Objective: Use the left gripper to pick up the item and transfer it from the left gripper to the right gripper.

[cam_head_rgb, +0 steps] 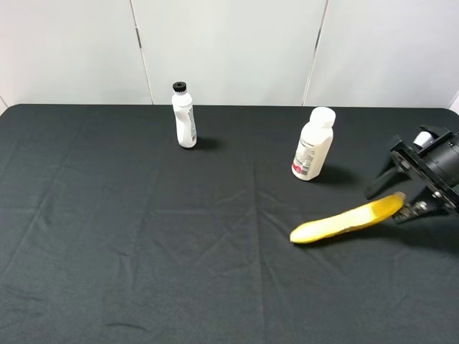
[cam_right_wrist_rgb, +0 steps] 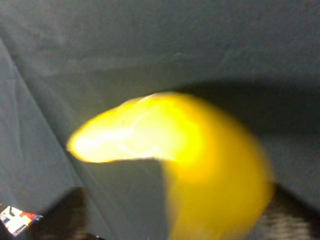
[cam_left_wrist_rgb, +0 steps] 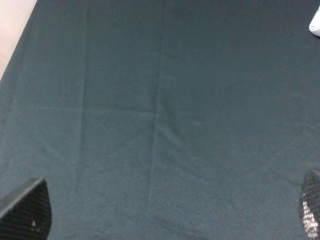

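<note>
Right gripper (cam_head_rgb: 409,208), reaching in over the table's right edge, has its fingers closed on one end of the banana (cam_head_rgb: 348,218). From the right wrist view the banana (cam_right_wrist_rgb: 200,165) fills about a quarter of the frame, blurred and close, with dark finger material visible at its lower side. Its free end points toward the table centre and looks slightly clear of the cloth, though contact cannot be confirmed.

Left gripper (cam_left_wrist_rgb: 165,220): only two black textured fingertips (cam_left_wrist_rgb: 25,212) show in the left wrist view, set wide apart with bare cloth between them and nothing held. This arm does not appear in the exterior high view.

Surface: one table covered edge to edge by a black cloth (cam_head_rgb: 143,251), wrinkled with shallow creases. Behind the far edge stands a plain white panelled wall (cam_head_rgb: 229,50) with vertical seams.

Item count:
- Bananas: one, near the right edge.
- Bottles: two, both upright and well apart. The slim black-capped bottle (cam_head_rgb: 184,116) stands near the far edge, left of centre. The wider white-capped bottle (cam_head_rgb: 313,145) stands right of centre, between the far edge and the banana.
- Grippers: two.
</note>
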Motion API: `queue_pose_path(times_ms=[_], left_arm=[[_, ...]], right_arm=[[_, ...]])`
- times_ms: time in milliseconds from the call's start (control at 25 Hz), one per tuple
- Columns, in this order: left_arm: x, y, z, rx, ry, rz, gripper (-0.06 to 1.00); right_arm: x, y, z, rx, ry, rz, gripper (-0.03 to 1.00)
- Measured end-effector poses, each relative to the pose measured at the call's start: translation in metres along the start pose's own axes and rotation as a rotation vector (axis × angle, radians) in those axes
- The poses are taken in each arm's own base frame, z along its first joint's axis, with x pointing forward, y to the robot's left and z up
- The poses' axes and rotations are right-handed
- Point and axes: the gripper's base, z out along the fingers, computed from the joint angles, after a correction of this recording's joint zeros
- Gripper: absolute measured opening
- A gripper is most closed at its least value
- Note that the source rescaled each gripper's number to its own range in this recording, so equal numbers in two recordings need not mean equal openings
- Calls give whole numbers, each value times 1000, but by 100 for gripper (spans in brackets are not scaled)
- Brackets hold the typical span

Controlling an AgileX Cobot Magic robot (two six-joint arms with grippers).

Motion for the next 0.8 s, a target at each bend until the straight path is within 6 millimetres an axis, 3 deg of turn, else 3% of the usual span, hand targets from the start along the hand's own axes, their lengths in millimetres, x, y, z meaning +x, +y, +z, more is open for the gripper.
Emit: queue_pose_path(times_ms=[40,80,160,800], left_arm=[[0,0,0,0,0,0,100],[0,0,0,0,0,0,100],[0,0,0,0,0,0,100],[0,0,0,0,0,0,100]], right_arm=[[0,0,0,0,0,0,80],[0,0,0,3,-5,3,92],[-1,-1,1,3,-5,5,97],[3,4,-6,-2,-11,-7,100]])
